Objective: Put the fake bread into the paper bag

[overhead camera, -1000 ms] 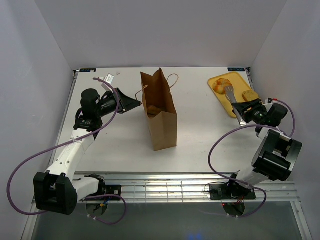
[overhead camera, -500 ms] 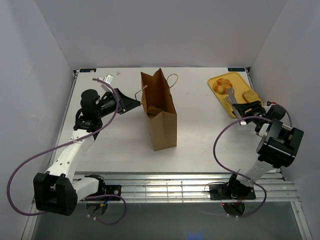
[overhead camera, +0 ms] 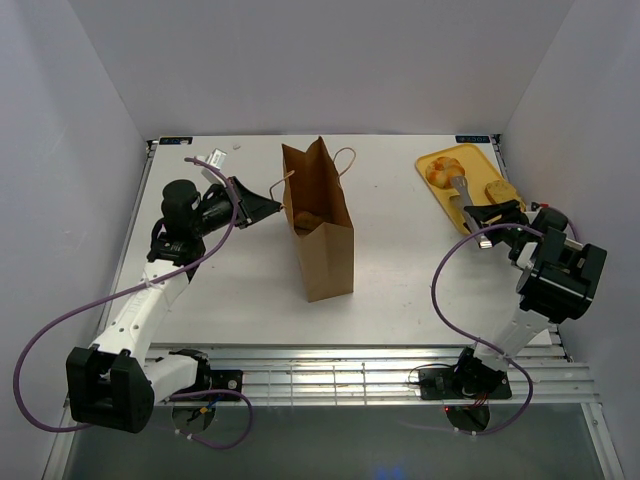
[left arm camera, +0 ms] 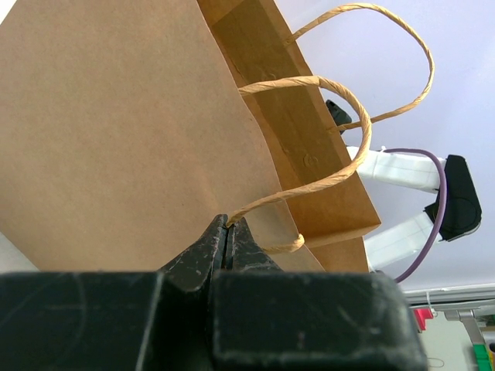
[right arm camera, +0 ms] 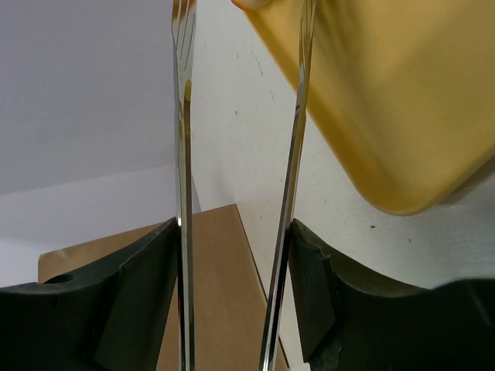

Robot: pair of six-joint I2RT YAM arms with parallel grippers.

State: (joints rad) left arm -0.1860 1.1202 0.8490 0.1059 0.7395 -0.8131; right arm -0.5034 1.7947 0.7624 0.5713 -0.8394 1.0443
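Top external view: two arms, one bag, one tray, one pair of tongs and three pieces of bread are counted. At the left, the left gripper [overhead camera: 268,207] is closed on a handle [overhead camera: 281,182] of the paper bag [overhead camera: 325,250], which stands upright near the middle of the table [overhead camera: 400,270], well apart from every edge. Two loop handles are counted on the bag. In the left wrist view the fingertips [left arm camera: 205,247] are pressed together with no gap and the nearer loop is pinched between them, while the farther loop [left arm camera: 429,66] hangs free. One bread piece [overhead camera: 306,220] is seen through the open mouth. The rest of the inside is hidden by the bag's walls, so what else lies there cannot be told. A wide stretch of bare table lies between the bag and the yellow tray [overhead camera: 478,155], which is set at the far right corner, close to the table's right edge. Two pieces are counted on the tray: a round roll [overhead camera: 440,172] and a flatter pastry [overhead camera: 500,190]. The right gripper [overhead camera: 487,215] is clamped around metal tongs [overhead camera: 460,190], whose two blades are held apart. Their tips reach over the tray between the two pieces, just beside the roll, and whether anything is touched cannot be told. In the right wrist view the blade tips are cut off at the top edge.
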